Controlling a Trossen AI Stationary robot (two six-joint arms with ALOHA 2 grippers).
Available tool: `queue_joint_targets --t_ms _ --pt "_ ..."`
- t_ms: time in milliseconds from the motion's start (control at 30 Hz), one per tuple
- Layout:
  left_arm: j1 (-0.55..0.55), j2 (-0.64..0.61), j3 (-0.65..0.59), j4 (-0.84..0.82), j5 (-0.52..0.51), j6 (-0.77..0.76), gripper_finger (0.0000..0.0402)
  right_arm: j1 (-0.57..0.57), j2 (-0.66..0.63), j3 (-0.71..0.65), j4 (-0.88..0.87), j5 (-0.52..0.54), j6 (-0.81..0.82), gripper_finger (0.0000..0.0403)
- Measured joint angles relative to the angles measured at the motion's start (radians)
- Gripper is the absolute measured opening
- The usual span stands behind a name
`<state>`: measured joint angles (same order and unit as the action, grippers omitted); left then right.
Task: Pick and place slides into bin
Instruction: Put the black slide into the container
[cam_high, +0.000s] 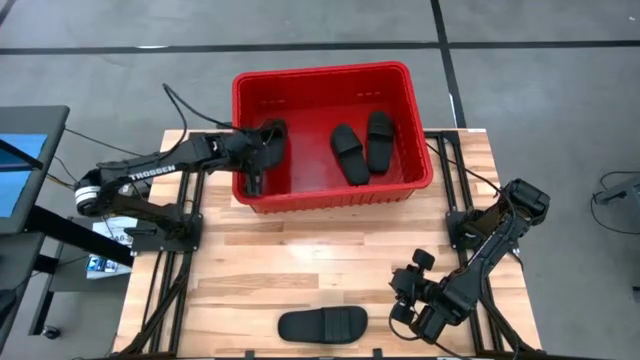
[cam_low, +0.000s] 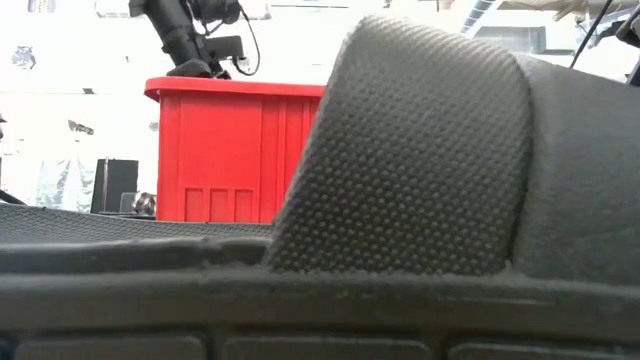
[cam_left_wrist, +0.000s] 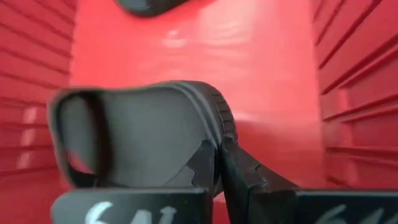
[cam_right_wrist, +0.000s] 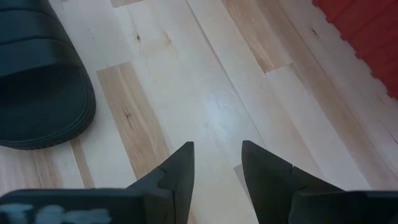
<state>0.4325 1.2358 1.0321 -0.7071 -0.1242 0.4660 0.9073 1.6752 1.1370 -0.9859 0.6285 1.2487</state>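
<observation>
High view shows a big red bin sitting at the far side of the wooden table. Two black slides lie side by side on the bin floor, toward its right part. The left gripper reaches over the left wall of the bin and hangs inside it. Its fingers are pinched tight on a third slide, which hangs above the red floor near the left wall. In the left wrist view, the two dark fingers squeeze the edge of that slide, and its strap makes an open loop on one side. The bin walls show red ribs all around it. A fourth slide lies flat on the table near the front edge, well apart from the bin. The right gripper hovers low over the table, just to the right of that slide. Its fingers are spread apart and hold nothing. The right wrist view shows bare wood between the two fingers, with the toe end of the slide close by and a corner of the bin farther off. In the low view, the fourth slide fills most of the picture, and the bin stands behind it.
</observation>
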Motion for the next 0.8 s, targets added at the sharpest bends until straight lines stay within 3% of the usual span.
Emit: queue_joint_targets --t_ms 400,800 --pt "0.046 0.019 0.003 0.000 0.039 0.020 0.0000 0.000 0.000 0.000 0.000 0.000 0.000 0.0124" --pt "0.043 0.163 0.005 0.007 0.067 0.029 0.0000 -0.001 0.000 0.000 0.000 0.000 0.007 0.0124"
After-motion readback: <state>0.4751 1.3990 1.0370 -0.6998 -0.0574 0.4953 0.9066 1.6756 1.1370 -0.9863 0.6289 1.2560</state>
